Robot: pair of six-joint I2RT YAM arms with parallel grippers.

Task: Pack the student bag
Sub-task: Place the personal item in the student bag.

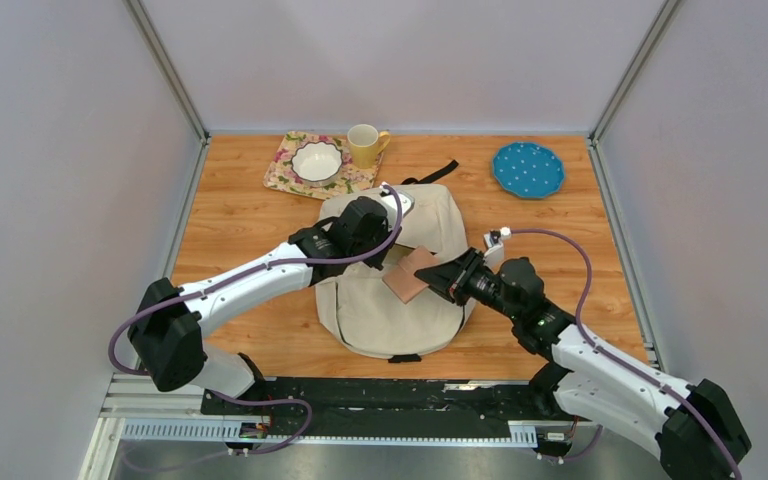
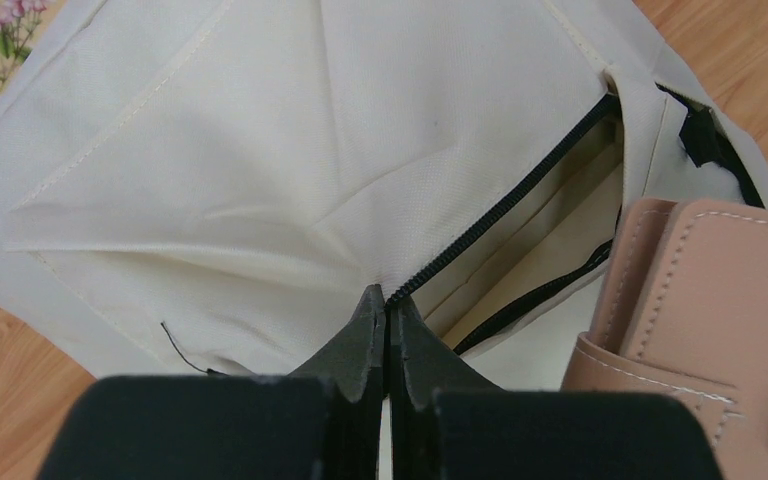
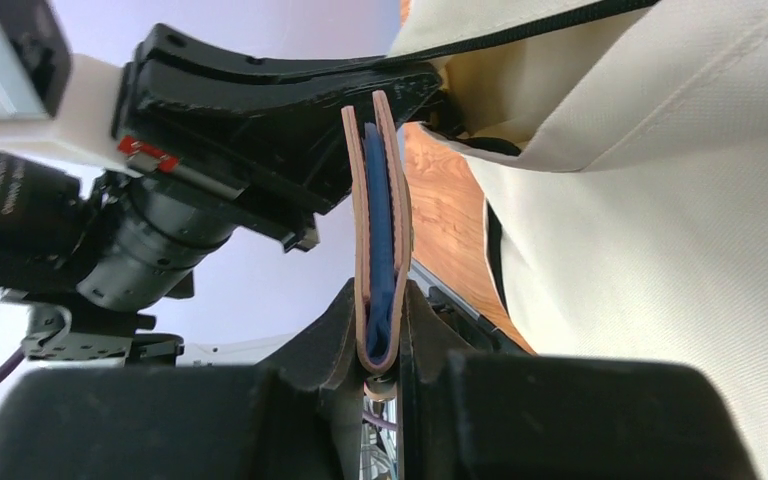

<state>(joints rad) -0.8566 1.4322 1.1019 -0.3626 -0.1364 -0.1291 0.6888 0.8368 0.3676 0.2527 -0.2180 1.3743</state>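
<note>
The student bag (image 1: 400, 315), a cream fabric backpack, lies flat in the middle of the table. My left gripper (image 1: 392, 250) is shut on the bag's fabric at the edge of a black zipper (image 2: 520, 190). This lifts the pocket opening, as the left wrist view (image 2: 387, 300) shows. My right gripper (image 1: 442, 278) is shut on a tan leather wallet (image 1: 408, 272) with a blue inside (image 3: 380, 200). It holds the wallet roughly flat just beside the opened pocket. The wallet also shows at the right of the left wrist view (image 2: 700, 300).
A floral placemat (image 1: 285, 175) with a white bowl (image 1: 317, 160) lies at the back left, with a yellow mug (image 1: 364, 145) beside it. A blue dotted plate (image 1: 528, 168) sits at the back right. Grey walls enclose the wooden table.
</note>
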